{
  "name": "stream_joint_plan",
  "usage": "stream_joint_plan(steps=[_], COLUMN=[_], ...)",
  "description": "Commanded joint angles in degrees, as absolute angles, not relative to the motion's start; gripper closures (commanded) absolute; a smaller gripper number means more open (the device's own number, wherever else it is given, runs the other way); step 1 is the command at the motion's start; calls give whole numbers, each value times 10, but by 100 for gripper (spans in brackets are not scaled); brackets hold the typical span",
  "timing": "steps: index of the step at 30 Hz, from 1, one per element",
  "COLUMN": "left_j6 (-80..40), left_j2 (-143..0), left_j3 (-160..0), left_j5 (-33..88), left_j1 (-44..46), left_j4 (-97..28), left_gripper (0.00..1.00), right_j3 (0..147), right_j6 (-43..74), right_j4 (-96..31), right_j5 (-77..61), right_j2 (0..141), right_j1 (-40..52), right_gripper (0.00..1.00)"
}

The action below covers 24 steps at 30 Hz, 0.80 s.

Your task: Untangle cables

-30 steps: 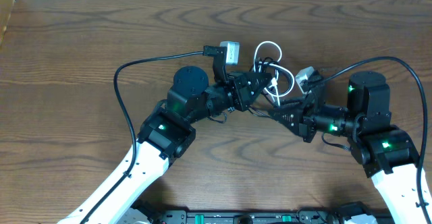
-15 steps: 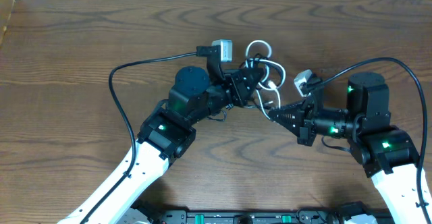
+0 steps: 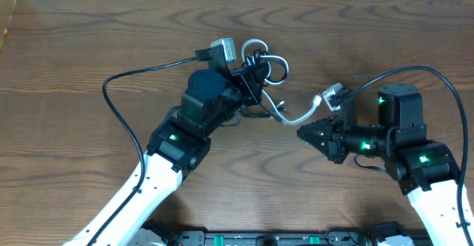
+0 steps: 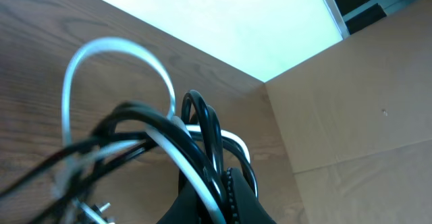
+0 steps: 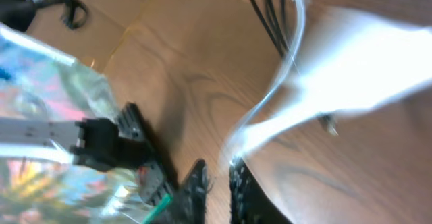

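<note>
Bunching cables (image 4: pixel 204 124) hide the left gripper's (image 3: pixel 255 71) jaws, seemingly clamped on them.

Robot lab bench: wood-grain table (image 3: pixel 74 68), cardboard panel (image 4: pixel 358 116).

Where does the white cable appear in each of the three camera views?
Overhead: the white cable lies just above centre, running from the tangle toward the right arm.
Left wrist: the white cable arches at upper left.
Right wrist: the white cable is a blurred pale strand, from upper right to centre.
Shared landmark: the wooden table.
</note>
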<state>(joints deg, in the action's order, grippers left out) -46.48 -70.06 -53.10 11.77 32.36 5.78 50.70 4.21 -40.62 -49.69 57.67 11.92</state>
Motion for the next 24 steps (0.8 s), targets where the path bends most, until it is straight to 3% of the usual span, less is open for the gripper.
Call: stream_joint_plan(steps=[1,2,3,9,16,24], left_j6=[-425,-405,-390,-298,-224,-197], left_j2=[-691,-691,-691,-691,-691,-691], left_j3=[-539,-539,-539,-539,-538,-539], left_j5=[163,183,200,327,390,416], left_j1=[320,321,321,320,320,320], left_j4=[63,63,63,60,-4,-22], left_gripper=[93,93,93,93,92,93], right_j3=[513,513,513,513,513,513], right_j6=[73,72,72,72,72,66], right_j4=[-410,-410,-410,-406,-371,-359], right_j5=[-442,-440,-438,-438,-439,-438], right_j2=[573,573,572,572,572,572], right_j1=[124,124,124,124,124,124], right_gripper=[25,9,1,1,1,18])
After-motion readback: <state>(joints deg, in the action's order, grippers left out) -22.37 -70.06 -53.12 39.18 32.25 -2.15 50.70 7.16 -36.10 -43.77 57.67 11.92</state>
